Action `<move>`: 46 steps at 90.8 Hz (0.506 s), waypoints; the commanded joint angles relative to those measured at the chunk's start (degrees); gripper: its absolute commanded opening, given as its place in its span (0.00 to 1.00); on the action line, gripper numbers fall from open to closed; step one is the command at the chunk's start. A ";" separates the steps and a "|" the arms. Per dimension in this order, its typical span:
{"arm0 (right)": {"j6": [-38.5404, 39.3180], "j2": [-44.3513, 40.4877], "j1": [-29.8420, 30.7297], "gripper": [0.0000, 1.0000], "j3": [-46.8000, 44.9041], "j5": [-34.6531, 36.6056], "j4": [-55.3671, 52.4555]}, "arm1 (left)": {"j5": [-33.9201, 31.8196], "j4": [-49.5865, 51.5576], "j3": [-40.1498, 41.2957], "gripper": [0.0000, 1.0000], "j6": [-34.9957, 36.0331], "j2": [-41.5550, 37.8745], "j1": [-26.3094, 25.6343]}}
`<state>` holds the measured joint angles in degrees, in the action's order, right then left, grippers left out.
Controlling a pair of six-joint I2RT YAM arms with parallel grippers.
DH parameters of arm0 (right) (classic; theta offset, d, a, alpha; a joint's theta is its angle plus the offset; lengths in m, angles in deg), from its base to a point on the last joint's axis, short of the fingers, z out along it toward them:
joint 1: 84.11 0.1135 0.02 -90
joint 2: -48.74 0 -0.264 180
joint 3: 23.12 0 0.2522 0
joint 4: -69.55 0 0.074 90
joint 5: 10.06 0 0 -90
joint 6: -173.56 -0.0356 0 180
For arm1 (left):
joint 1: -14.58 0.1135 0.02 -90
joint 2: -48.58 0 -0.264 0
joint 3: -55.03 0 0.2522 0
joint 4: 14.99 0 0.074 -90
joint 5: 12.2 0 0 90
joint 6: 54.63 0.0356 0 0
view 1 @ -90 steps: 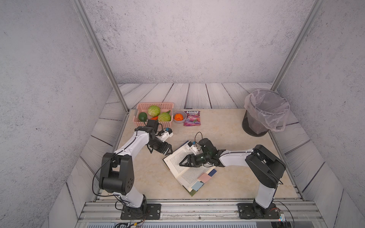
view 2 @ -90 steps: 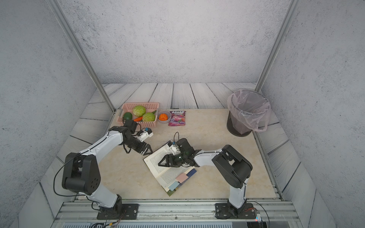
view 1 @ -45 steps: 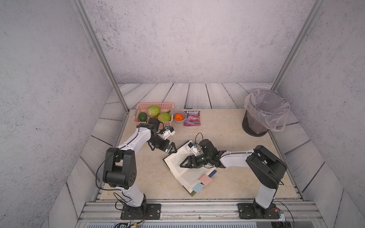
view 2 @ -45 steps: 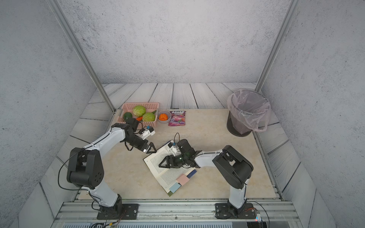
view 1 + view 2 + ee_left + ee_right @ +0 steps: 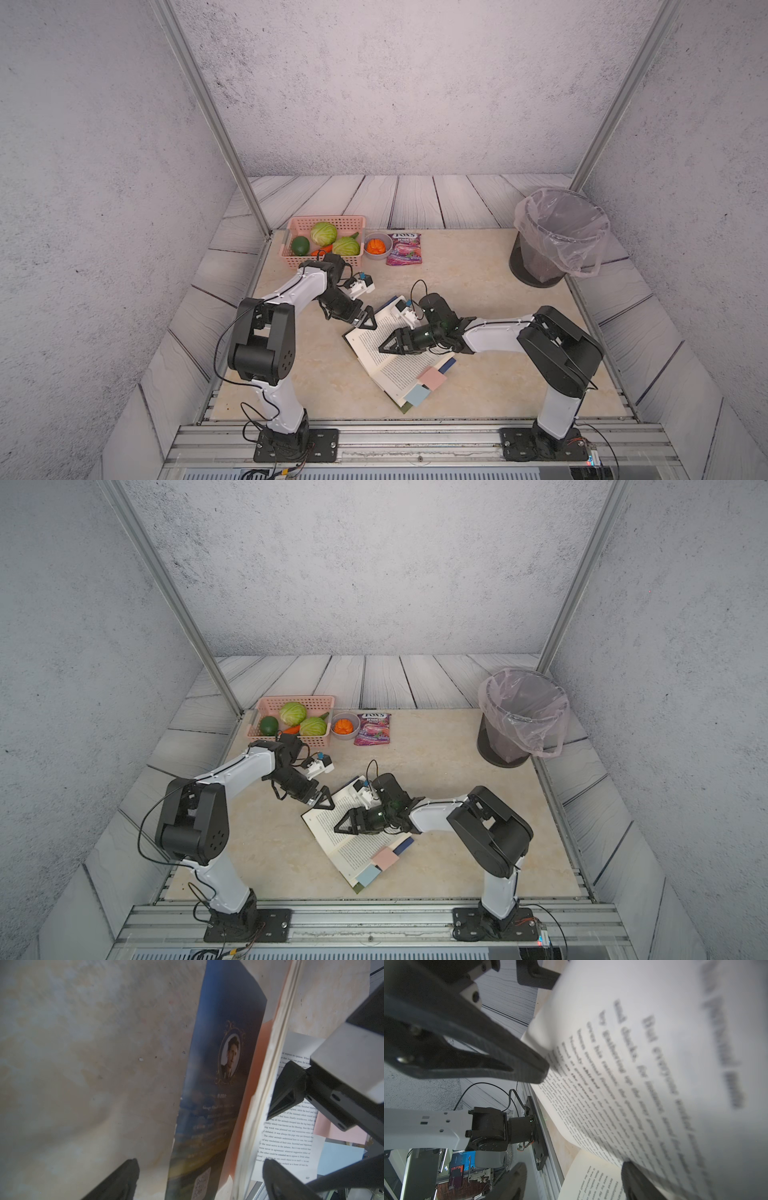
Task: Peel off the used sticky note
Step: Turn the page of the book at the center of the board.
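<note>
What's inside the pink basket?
The pink basket holds a big cabbage, a smaller cabbage, a dark green fruit and an orange carrot. Whatever lies under them is covered.

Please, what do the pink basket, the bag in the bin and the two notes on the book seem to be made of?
Basket: probably moulded plastic, matte pink, because its wall is an even lattice.
Bag in the bin: thin plastic film, translucent, wrinkled, with a slight shine.
Pink note and blue note on the book: likely paper, as they look flat, matte and pastel.
</note>
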<state>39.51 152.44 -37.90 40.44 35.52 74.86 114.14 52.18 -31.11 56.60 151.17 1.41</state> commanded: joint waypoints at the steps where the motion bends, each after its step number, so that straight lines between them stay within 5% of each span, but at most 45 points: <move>1: 0.88 -0.52 0.28 0.77 -1.12 2.10 -2.67 | 1.75 2.22 -1.99 0.98 2.35 1.41 -0.15; 46: 1.49 -0.52 0.28 0.77 -0.41 1.80 -3.55 | 4.50 3.90 -2.68 0.98 4.04 6.73 -1.72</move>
<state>39.80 152.44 -37.90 40.44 35.49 74.69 116.98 54.54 -33.18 59.77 156.76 0.28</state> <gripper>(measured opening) 0.768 0.985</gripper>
